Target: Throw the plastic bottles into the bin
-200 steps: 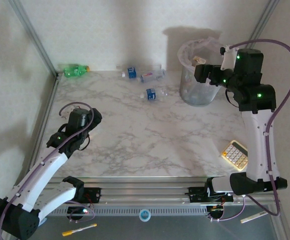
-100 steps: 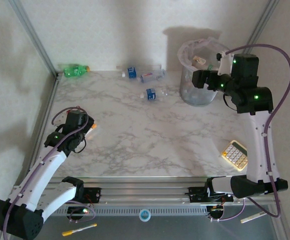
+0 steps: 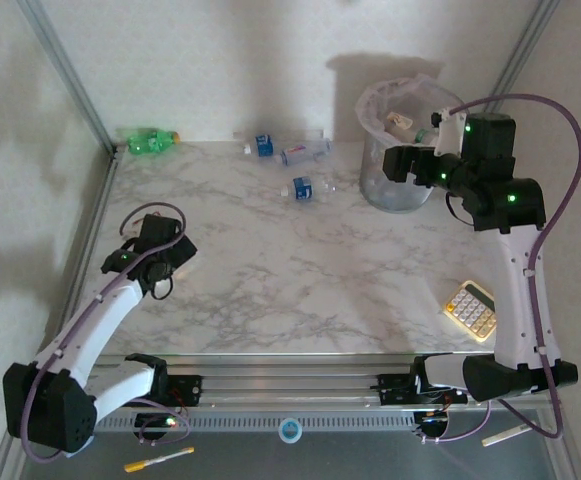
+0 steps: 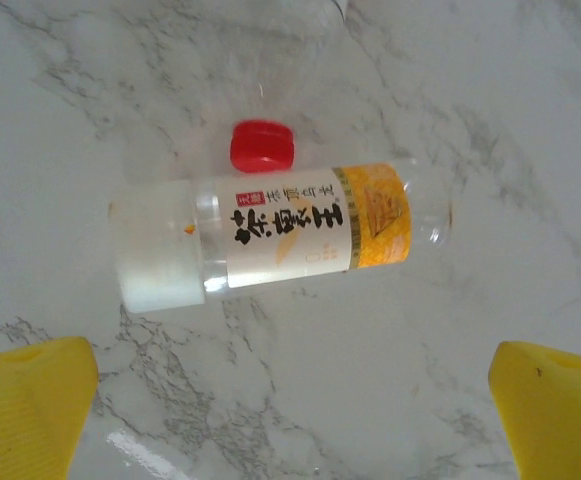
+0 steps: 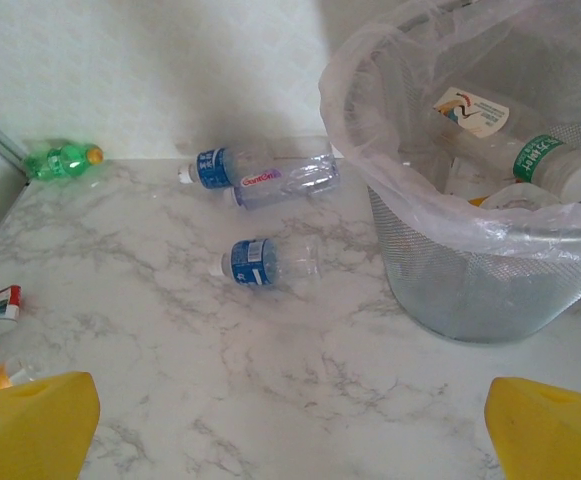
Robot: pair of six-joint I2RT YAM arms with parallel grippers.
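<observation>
- Hovering low over the left side of the marble table [image 4: 490, 120], the left gripper [image 4: 290, 405] has its yellow fingers [image 4: 30, 405] spread wide with nothing between them.
- The orange-labelled bottle [image 4: 280, 235] lies flat on the marble just ahead of the fingertips, roughly centred between them.
- Its long axis runs side to side in the left wrist view, in line with the gap between the fingers; as I judge it, closing now would meet the bottle's ends, not its flanks, so a quarter turn of the wrist looks called for before descending.
- A red-capped bottle [image 4: 263, 146] with a clear body lies just beside its far side; it could be nudged during the reach.
- The right gripper [image 3: 402, 162] sits by the bin [image 3: 395, 190], fingers wide apart and empty; the left arm is much the nearer to this bottle.
- A blue-labelled bottle [image 5: 265, 262] and a green bottle [image 5: 65, 160] lie toward the back of the table; the bin already holds several.
</observation>
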